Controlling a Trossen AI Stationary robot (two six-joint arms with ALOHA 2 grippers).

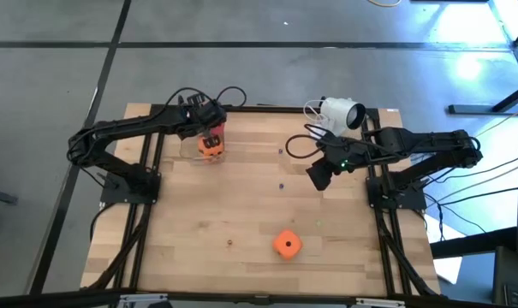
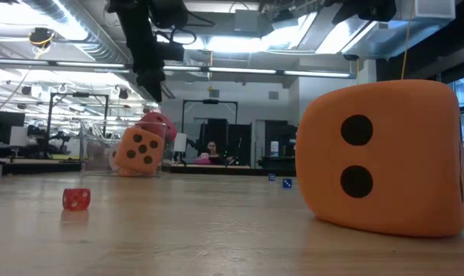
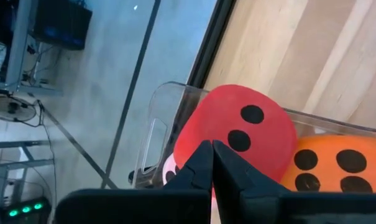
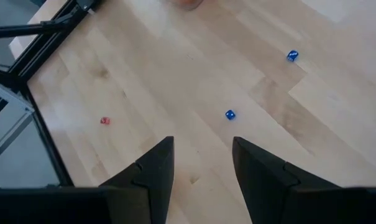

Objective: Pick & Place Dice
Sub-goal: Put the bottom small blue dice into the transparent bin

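Hovering pressed together over the clear bin [image 3: 156, 118], the left end effector [image 3: 211, 163] holds nothing. The right end effector [image 4: 200, 165], spread and empty, could miss the orange die [image 1: 286, 244], which lies well away.

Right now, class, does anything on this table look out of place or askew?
One orange die sits alone near the table's front edge, while a red die and another orange die lie crammed in a clear container at the back left. Tiny blue dice and a tiny red one lie scattered.

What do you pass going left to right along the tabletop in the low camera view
Tiny red die → soft orange cube with dark pips at the clear container → two tiny blue dice → big soft orange cube showing two pips.
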